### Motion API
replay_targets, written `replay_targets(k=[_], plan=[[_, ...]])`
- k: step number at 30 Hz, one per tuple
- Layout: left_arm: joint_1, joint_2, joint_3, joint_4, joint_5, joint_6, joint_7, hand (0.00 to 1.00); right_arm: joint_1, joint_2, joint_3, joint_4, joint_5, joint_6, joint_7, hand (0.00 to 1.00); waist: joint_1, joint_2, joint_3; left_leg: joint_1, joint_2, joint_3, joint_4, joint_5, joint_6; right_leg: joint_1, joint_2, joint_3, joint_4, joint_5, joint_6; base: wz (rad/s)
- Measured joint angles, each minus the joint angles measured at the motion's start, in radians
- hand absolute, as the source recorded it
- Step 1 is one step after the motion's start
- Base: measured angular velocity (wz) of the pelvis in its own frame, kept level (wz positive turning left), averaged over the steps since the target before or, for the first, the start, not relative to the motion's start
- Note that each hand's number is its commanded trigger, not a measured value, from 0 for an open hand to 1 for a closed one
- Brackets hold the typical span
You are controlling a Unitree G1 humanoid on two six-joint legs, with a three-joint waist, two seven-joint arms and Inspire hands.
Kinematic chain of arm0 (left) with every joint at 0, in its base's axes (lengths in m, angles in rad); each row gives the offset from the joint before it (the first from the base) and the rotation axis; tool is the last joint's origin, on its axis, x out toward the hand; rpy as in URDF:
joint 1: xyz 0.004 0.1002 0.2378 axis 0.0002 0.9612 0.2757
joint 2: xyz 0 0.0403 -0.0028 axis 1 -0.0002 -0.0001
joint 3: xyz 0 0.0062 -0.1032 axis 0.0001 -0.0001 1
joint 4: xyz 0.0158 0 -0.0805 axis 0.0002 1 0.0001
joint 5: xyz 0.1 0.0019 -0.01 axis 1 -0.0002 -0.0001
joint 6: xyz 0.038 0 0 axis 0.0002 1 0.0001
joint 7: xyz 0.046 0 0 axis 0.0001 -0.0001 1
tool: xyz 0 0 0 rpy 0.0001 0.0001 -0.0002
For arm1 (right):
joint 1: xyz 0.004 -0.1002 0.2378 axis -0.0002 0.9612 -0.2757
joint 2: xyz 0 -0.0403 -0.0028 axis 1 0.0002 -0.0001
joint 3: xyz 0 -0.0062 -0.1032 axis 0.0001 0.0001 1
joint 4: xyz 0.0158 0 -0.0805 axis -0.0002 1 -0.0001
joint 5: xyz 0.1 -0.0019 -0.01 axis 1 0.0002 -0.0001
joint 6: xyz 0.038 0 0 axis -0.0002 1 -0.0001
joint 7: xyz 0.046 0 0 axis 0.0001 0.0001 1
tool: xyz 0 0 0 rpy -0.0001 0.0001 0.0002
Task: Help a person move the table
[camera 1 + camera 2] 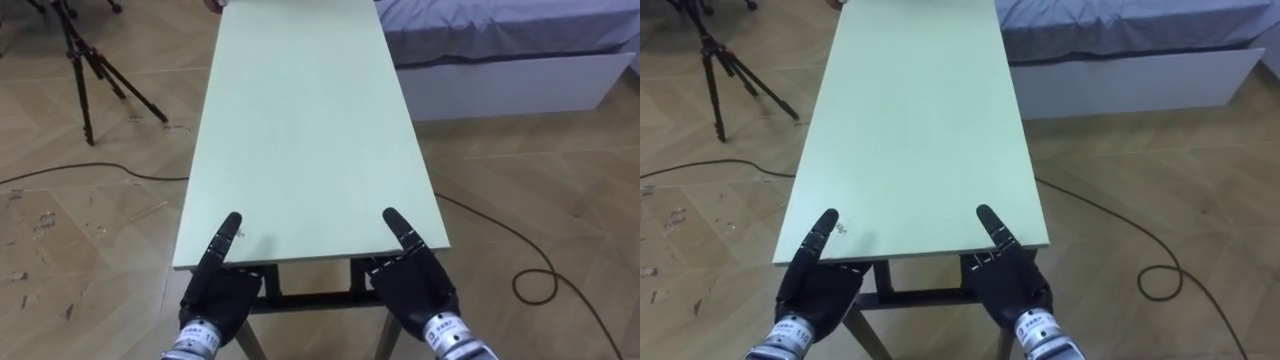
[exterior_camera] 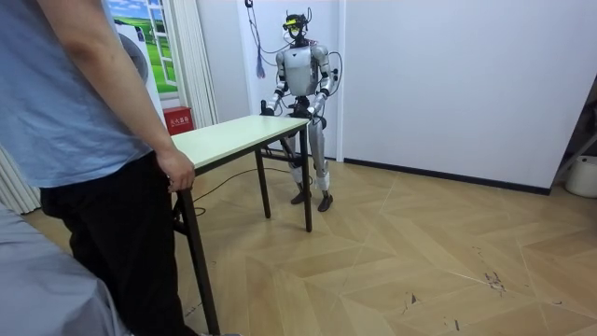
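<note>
Raised thumbs above table [image 1: 300,130] edge, my left hand [image 1: 222,290], right hand [image 1: 412,285]; clamped underneath, can't tell; rigid, likely heavy; I'd grip this end.

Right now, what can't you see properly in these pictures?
Eye views: the table hides how the left hand and right hand hold it underneath.
Eye views: the top edge cuts off the person's hand at the far end.
Room view: robot's hands too small.
</note>
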Motion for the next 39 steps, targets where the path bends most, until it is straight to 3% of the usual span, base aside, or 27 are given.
replay_targets(k=[1, 2, 3, 9, 14, 18, 20, 25, 31, 39], plan=[[-0.002, 0.0, 0.0, 0.0, 0.0, 0.0, 0.006, 0.82, 0.0, 0.001, 0.0, -0.002, 0.0, -0.001, -0.004, 0.3, 0.0, 0.001, 0.0001, -0.001, 0.0, 0.0, 0.0, 0.0, 0.0, 0.0, 0.0, -0.001, 0.0, 0.0, 0.0, 0.0], [-0.004, 0.0, 0.0, 0.0, 0.0, 0.0, 0.011, 0.96, 0.0, 0.001, 0.0, -0.002, 0.0, -0.001, -0.006, 0.59, -0.001, 0.002, -0.0001, -0.001, 0.0, 0.0, 0.0, 0.0, 0.0, 0.0, 0.0, -0.001, 0.0, 0.0, 0.0, 0.0], [-0.004, -0.001, 0.0, 0.0, 0.001, 0.0, 0.012, 1.0, 0.0, 0.001, 0.0, -0.005, 0.0, -0.001, -0.007, 1.0, -0.002, 0.002, -0.0001, -0.002, 0.0, 0.0, 0.0, 0.0, 0.0, -0.001, 0.0, -0.002, 0.0, 0.0, 0.0, 0.0], [-0.013, -0.004, 0.0, 0.004, 0.001, -0.002, 0.012, 1.0, 0.0, 0.009, 0.0, -0.011, 0.005, -0.002, -0.011, 1.0, -0.003, 0.003, 0.0005, -0.009, 0.0, 0.0, 0.003, 0.0, 0.0, -0.004, -0.001, -0.005, 0.001, 0.0, 0.0, 0.01], [-0.026, -0.031, -0.002, 0.03, 0.002, -0.002, 0.012, 1.0, -0.017, 0.022, -0.011, -0.003, 0.005, -0.014, -0.145, 1.0, 0.005, 0.01, 0.0086, -0.022, -0.001, -0.001, 0.002, 0.0, 0.0, -0.012, -0.002, -0.014, 0.0, 0.0, 0.0, 0.05], [-0.025, -0.035, -0.002, 0.046, 0.002, -0.003, 0.012, 1.0, -0.017, 0.03, -0.009, -0.001, 0.005, -0.014, -0.153, 1.0, 0.004, 0.007, 0.0104, -0.02, 0.001, -0.001, -0.005, 0.0, 0.0, -0.015, 0.0, -0.011, 0.005, 0.0, 0.0, -0.01], [-0.026, -0.035, -0.018, 0.051, 0.007, -0.003, 0.013, 1.0, -0.017, 0.035, -0.008, 0.009, -0.002, -0.043, -0.154, 1.0, 0.002, 0.004, 0.0129, -0.009, 0.001, -0.001, -0.014, 0.0, 0.0, -0.003, 0.001, -0.011, -0.002, 0.0, 0.0, 0.07], [-0.031, -0.038, -0.023, 0.055, 0.069, -0.024, 0.013, 1.0, -0.018, 0.041, -0.008, 0.01, -0.015, -0.053, -0.156, 1.0, 0.003, 0.005, 0.0166, -0.005, -0.002, -0.001, -0.017, 0.0, 0.0, -0.003, -0.001, -0.012, -0.002, 0.0, 0.001, -0.01], [-0.033, -0.062, -0.022, 0.055, 0.102, -0.046, 0.013, 1.0, -0.019, 0.051, -0.007, 0.01, -0.037, -0.089, -0.157, 1.0, 0.007, 0.008, 0.0178, -0.016, -0.002, -0.001, -0.01, 0.0, 0.0, -0.01, -0.001, -0.008, -0.004, -0.001, 0.003, -0.01], [-0.035, -0.07, -0.034, 0.055, 0.123, -0.075, 0.013, 1.0, -0.022, 0.051, -0.008, 0.01, -0.034, -0.095, -0.156, 1.0, 0.012, 0.009, 0.0173, -0.022, -0.002, -0.001, -0.009, 0.0, 0.0, -0.02, -0.001, -0.005, -0.001, -0.001, 0.002, -0.01]])
